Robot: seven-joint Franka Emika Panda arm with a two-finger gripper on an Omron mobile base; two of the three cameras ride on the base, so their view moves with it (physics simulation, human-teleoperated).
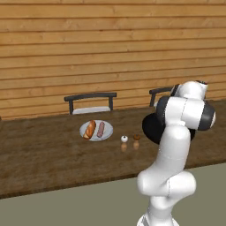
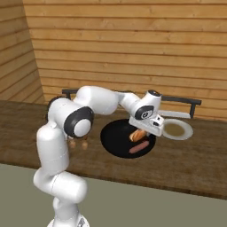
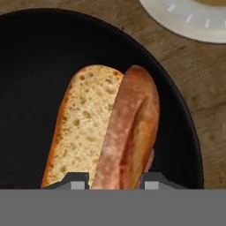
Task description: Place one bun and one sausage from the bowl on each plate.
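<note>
A: Where is the gripper?

B: Low over the bowl, a wide black dish on the wooden table. In the hand view its two dark fingertips sit either side of the near end of a bun, which is split open lengthwise, one half showing pale crumb, the other brown crust.

A: Is it clenched on the bun?

B: The tips are close against the bun's end and look to be gripping it, though the contact itself falls at the bottom edge of the view.

A: What else is in the bowl?

B: A sausage, lying beside the bun in the right base view.

A: And the plates?

B: One plate, pale and bare, sits just beside the bowl's far right. The other plate is well to the left and holds a bun and a sausage side by side. Between it and the bowl stand two small shakers.

A: Anything behind?

B: Two dark chairs and a plank wall.
</note>
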